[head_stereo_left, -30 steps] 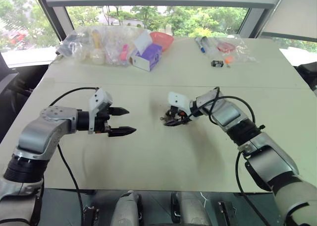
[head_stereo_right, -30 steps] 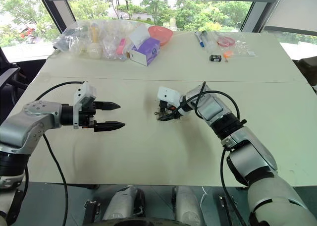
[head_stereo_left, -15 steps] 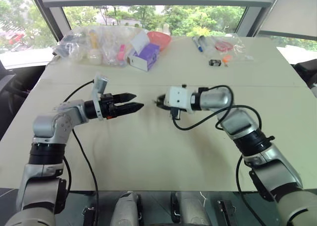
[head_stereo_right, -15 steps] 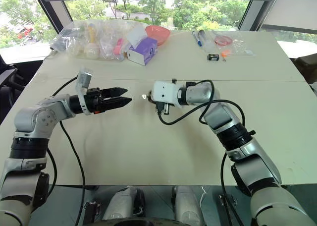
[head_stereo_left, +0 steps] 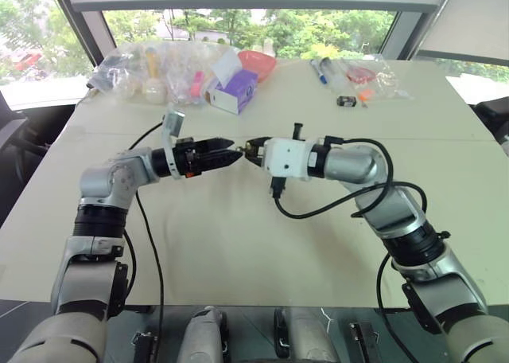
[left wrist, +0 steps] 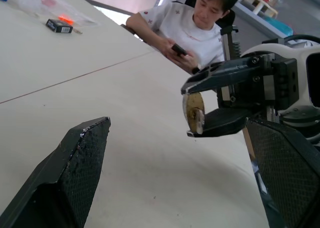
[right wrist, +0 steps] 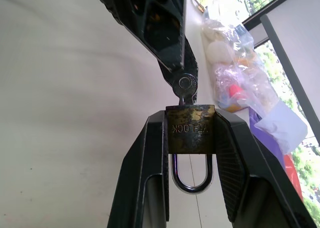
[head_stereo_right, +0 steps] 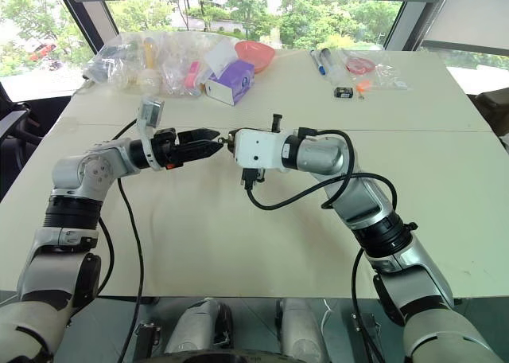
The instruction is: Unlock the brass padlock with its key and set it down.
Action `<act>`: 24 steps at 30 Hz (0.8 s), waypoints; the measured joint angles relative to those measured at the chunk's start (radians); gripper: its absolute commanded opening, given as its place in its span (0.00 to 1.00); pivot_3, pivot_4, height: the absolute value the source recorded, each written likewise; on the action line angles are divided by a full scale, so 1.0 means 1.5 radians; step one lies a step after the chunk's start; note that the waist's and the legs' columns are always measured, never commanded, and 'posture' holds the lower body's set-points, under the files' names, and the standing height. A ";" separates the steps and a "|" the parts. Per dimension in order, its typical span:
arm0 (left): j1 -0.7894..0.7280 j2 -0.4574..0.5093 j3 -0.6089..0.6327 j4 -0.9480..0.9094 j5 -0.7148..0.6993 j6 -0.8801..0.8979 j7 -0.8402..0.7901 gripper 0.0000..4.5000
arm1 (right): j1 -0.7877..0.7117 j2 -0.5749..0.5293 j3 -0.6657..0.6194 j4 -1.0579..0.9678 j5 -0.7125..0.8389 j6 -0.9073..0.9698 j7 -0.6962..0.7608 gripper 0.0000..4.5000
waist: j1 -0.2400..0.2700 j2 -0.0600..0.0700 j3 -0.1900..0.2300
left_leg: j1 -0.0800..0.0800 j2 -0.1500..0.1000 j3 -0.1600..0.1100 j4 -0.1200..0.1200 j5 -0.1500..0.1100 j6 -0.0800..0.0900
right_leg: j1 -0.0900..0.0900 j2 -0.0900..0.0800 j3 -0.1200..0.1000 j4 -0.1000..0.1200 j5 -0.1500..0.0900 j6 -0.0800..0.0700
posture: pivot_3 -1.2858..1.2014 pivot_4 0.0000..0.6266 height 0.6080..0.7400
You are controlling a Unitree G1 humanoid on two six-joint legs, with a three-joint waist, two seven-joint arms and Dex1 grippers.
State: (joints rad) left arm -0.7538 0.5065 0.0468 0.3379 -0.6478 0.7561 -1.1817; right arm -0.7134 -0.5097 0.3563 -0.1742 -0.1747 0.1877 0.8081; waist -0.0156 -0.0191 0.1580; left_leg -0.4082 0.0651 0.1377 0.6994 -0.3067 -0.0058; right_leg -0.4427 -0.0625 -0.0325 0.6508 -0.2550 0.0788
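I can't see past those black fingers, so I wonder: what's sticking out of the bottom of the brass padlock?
A key sits in the brass padlock, its round head showing. Its blade is hidden inside the lock body. The right gripper clamps the lock, shackle toward the wrist; the left gripper stands open before the key.

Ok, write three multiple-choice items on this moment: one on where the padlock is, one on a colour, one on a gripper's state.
1. Where is the brass padlock?
A. Lying on the table
B. Clamped between the right gripper's fingers, above the table
C. Inside the red bowl

2. What colour is the small box at the table's far side?
A. Purple and white
B. Green
C. Black

3. How does the left gripper stand?
A. Shut on the key
B. Shut on nothing
C. Open, with the padlock ahead of the gap between its fingers

Answers: 1 B, the right wrist view shows the lock body squeezed between both fingers; 2 A, both head views show it purple with a white flap; 3 C, the left wrist view shows its fingers wide apart.
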 measured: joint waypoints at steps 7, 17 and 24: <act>0.000 -0.006 0.000 0.001 0.018 -0.016 0.000 0.36 | 0.000 0.004 0.000 0.000 -0.004 0.007 0.000 0.15 | 0.002 0.000 0.000 | 0.000 0.000 0.000 0.000 0.000 0.000 | 0.000 0.000 0.000 0.000 0.000 0.000 | 0.52 0.24 0.96; -0.005 -0.014 -0.022 -0.005 0.034 -0.036 -0.016 0.01 | 0.009 0.007 0.000 0.000 -0.006 0.017 0.005 0.15 | 0.001 0.000 0.000 | 0.000 0.000 0.000 0.000 0.000 0.000 | 0.000 0.000 0.000 0.000 0.000 0.000 | 0.52 0.24 0.96; -0.005 -0.014 -0.069 -0.022 0.133 -0.206 -0.018 0.01 | 0.016 0.006 0.000 -0.001 -0.013 0.026 0.007 0.15 | 0.003 0.000 0.000 | 0.000 0.000 0.000 0.000 0.000 0.000 | 0.000 0.000 0.000 0.000 0.000 0.000 | 0.52 0.24 0.96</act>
State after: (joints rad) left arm -0.7606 0.4858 -0.0562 0.3046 -0.4482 0.4467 -1.2085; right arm -0.6887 -0.5011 0.3559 -0.1750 -0.1941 0.2271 0.8191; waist -0.0112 -0.0191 0.1580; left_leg -0.4084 0.0647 0.1379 0.6997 -0.3067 -0.0058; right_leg -0.4423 -0.0628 -0.0324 0.6505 -0.2549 0.0789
